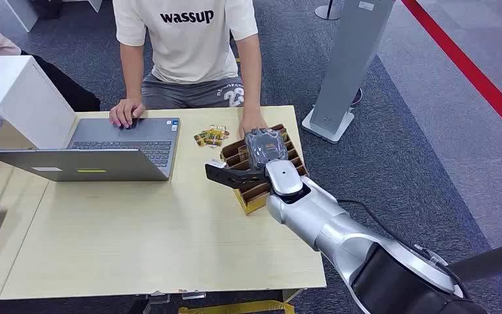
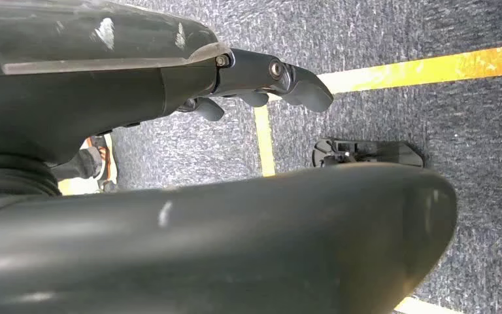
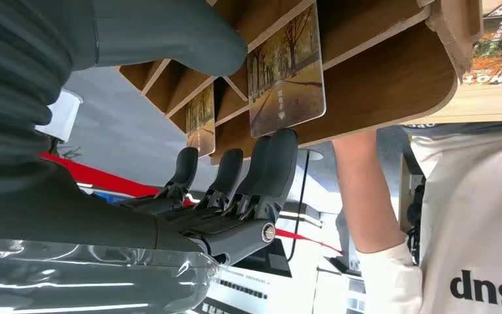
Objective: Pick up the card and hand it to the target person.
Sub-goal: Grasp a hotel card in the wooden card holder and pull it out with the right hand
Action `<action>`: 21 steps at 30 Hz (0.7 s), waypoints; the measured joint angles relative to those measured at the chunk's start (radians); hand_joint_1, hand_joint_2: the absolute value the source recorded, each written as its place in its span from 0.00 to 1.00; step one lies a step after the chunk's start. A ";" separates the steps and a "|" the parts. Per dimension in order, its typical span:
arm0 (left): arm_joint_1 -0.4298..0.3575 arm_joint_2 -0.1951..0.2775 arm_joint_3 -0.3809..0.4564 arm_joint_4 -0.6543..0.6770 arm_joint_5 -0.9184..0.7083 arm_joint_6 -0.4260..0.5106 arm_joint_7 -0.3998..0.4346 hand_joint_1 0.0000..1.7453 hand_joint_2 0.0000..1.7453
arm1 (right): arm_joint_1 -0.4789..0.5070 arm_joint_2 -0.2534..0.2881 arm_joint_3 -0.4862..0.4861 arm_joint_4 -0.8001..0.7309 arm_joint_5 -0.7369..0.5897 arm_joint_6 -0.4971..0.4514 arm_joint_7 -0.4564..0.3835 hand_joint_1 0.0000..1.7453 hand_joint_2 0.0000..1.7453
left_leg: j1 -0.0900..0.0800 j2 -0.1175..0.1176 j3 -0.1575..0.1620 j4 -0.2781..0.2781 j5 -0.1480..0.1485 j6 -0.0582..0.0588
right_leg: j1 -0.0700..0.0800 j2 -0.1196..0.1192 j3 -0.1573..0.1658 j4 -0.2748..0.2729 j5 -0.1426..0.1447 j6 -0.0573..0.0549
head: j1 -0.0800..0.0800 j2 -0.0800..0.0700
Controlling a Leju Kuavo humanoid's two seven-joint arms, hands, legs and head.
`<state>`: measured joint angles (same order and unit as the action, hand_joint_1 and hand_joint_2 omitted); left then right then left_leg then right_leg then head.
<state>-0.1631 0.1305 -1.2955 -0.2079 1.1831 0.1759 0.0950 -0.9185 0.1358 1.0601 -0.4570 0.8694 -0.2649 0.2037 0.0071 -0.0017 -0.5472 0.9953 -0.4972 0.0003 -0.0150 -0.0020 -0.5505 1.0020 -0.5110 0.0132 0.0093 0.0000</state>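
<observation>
Your right hand's fingers [image 3: 261, 167] were spread and empty, tips just under the tree-printed card [image 3: 286, 72] standing in the wooden rack [image 3: 392, 85] on the desk [image 1: 170, 235], so you needed to pinch its free edge squarely before lifting.
</observation>
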 joint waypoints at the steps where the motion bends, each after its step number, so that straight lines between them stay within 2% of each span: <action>1: 0.000 0.000 0.000 0.000 0.000 0.000 0.000 0.00 0.00 | 0.000 0.000 0.000 0.001 0.000 -0.001 0.000 0.46 1.00 | 0.000 0.000 0.000 0.000 0.000 0.000 | 0.000 0.000 0.000 0.000 0.000 0.000 | 0.000 0.000; 7: 0.002 0.000 0.000 0.000 0.004 -0.001 -0.001 0.00 0.00 | -0.001 0.005 0.000 0.005 -0.001 -0.004 -0.001 0.45 1.00 | 0.000 0.000 0.000 0.000 0.000 0.000 | 0.000 0.000 0.000 0.000 0.000 0.000 | 0.000 0.000; 14: 0.003 0.000 0.000 0.000 0.007 -0.002 -0.001 0.00 0.00 | -0.001 0.007 0.000 0.011 -0.001 -0.004 -0.005 0.35 1.00 | 0.000 0.000 0.000 0.000 0.000 0.000 | 0.000 0.000 0.000 0.000 0.000 0.000 | 0.000 0.000; 21: 0.005 0.000 0.000 0.000 0.009 -0.002 -0.002 0.00 0.00 | -0.001 0.012 0.000 0.014 -0.001 -0.004 -0.006 0.43 1.00 | 0.000 0.000 0.000 0.000 0.000 0.000 | 0.000 0.000 0.000 0.000 0.000 0.000 | 0.000 0.000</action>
<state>-0.1578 0.1301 -1.2955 -0.2079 1.1922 0.1740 0.0935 -0.9190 0.1473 1.0601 -0.4432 0.8683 -0.2693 0.1976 0.0071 -0.0017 -0.5474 0.9953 -0.4972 0.0003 -0.0150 -0.0019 -0.5506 1.0021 -0.5110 0.0132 0.0095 0.0000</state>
